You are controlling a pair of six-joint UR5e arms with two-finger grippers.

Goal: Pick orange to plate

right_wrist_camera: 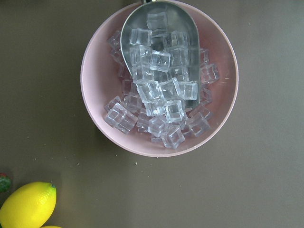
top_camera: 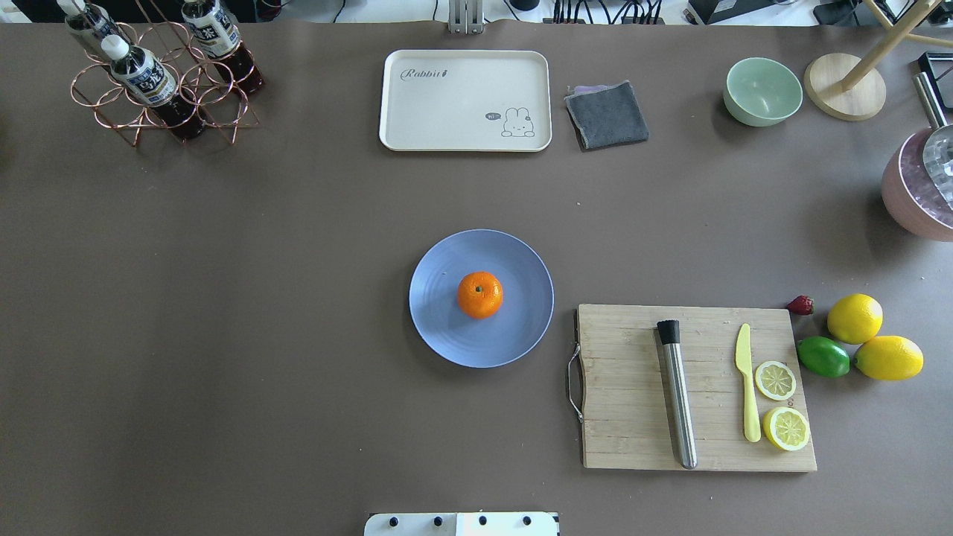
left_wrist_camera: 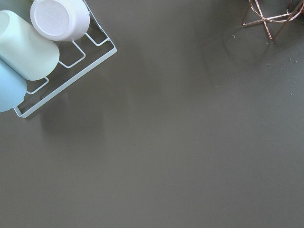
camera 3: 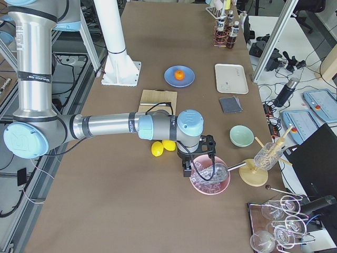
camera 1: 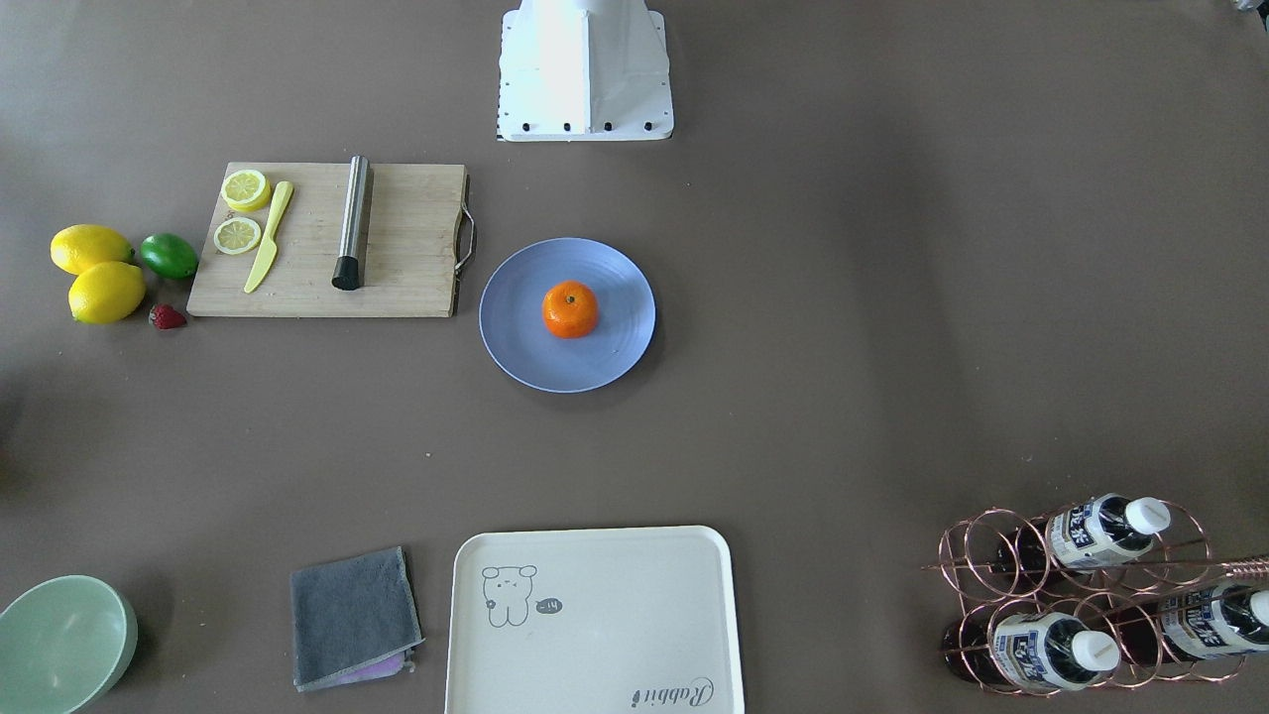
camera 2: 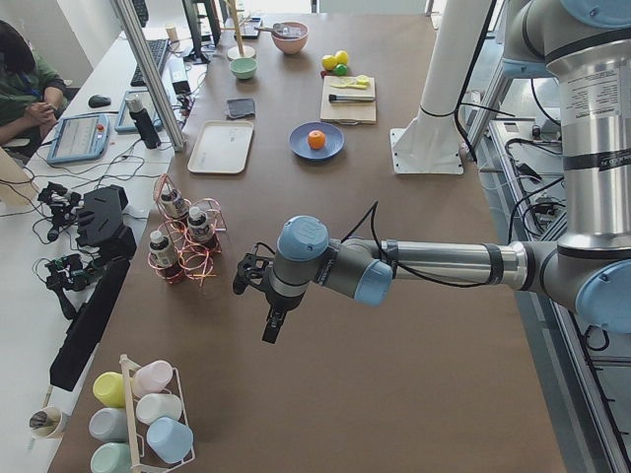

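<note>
The orange (camera 1: 570, 308) sits near the middle of the periwinkle-blue plate (camera 1: 516, 332), stem dot up. The overhead view shows the same, orange (top_camera: 479, 294) on plate (top_camera: 447, 339), with no arm over them. My left gripper (camera 2: 270, 327) hangs over bare table at the left end, far from the plate; it is open. My right gripper (camera 3: 186, 169) is at the right end, over the rim of a pink bowl; it is open too. Neither wrist view shows fingers.
A cutting board (top_camera: 633, 417) beside the plate carries a steel muddler (top_camera: 677, 398), a yellow knife and lemon slices. Lemons (top_camera: 855, 318), a lime and a strawberry lie beyond it. A cream tray (top_camera: 465, 100), grey cloth, mint bowl (top_camera: 762, 91), bottle rack (top_camera: 160, 82), cup rack (left_wrist_camera: 42, 42) and a pink ice bowl (right_wrist_camera: 95, 95) line the edges.
</note>
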